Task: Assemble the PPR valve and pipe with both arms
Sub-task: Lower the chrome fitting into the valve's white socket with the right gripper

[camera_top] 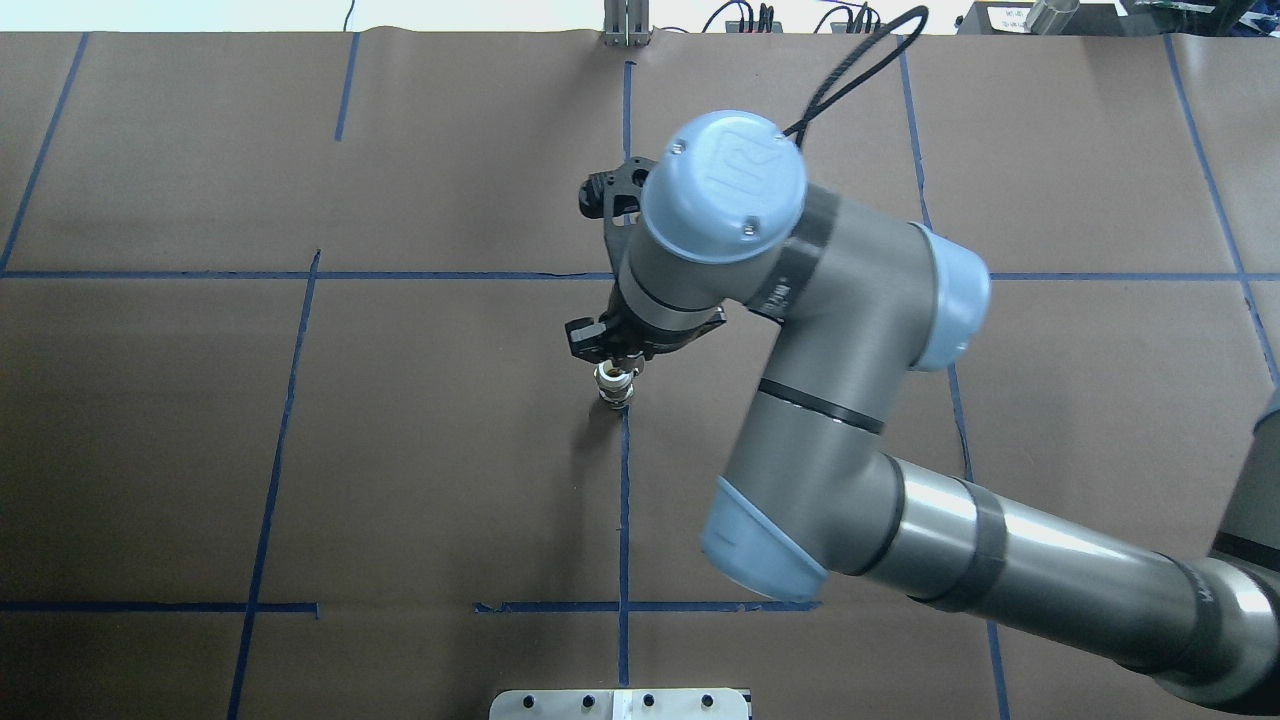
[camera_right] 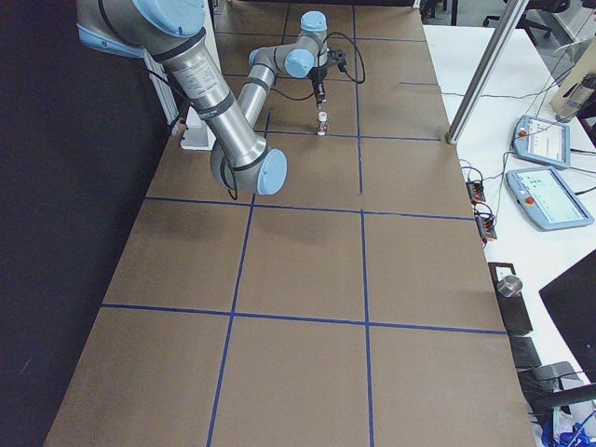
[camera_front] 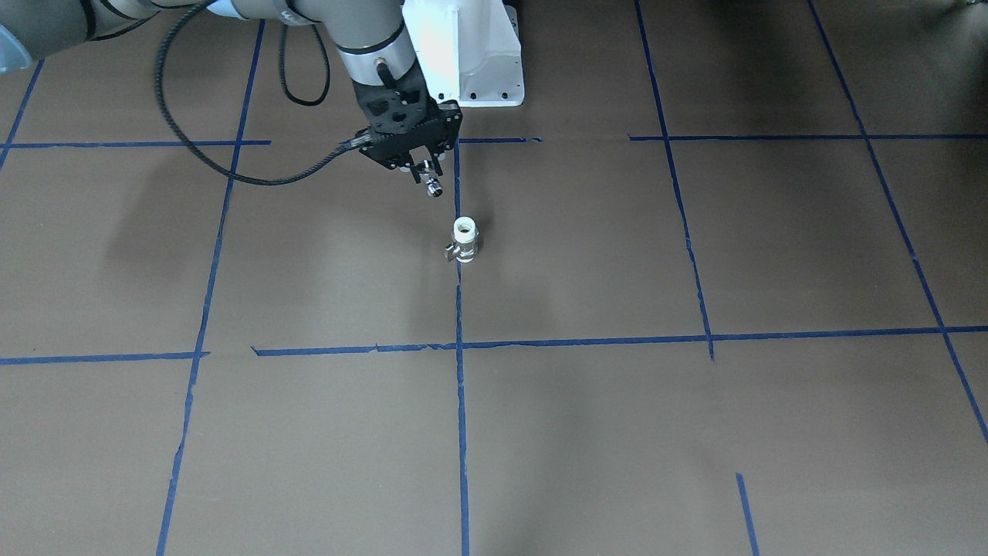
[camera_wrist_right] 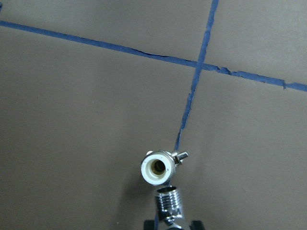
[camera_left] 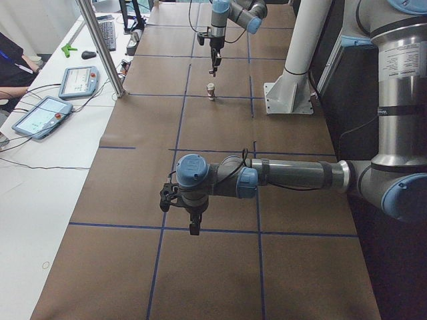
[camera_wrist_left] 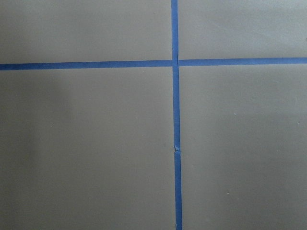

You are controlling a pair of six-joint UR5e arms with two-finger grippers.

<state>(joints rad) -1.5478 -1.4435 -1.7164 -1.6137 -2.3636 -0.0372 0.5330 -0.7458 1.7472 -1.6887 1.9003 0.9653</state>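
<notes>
Pipe piece in my right jaws, valve waiting just ahead and below

My right jaws are clenched on the threaded chrome pipe piece [camera_front: 434, 188], which hangs roughly upright, thread down, above the valve [camera_front: 465, 240]. The valve stands on end on the tabletop [camera_front: 617, 432] at mid-table, its white mouth up, so the two long axes run nearly parallel but, I judge, not yet in line. In the right wrist view the mouth sits just beyond the thread's tip rather than under it. The overhead view stacks them as if touching, while the front-facing view shows a clear gap. My right arm [camera_top: 850, 400] is the far one. My left arm [camera_left: 293, 175] hangs well apart over bare tabletop and blue tape [camera_wrist_left: 175, 120], and whether my left jaws are released or clenched I cannot tell.
</notes>
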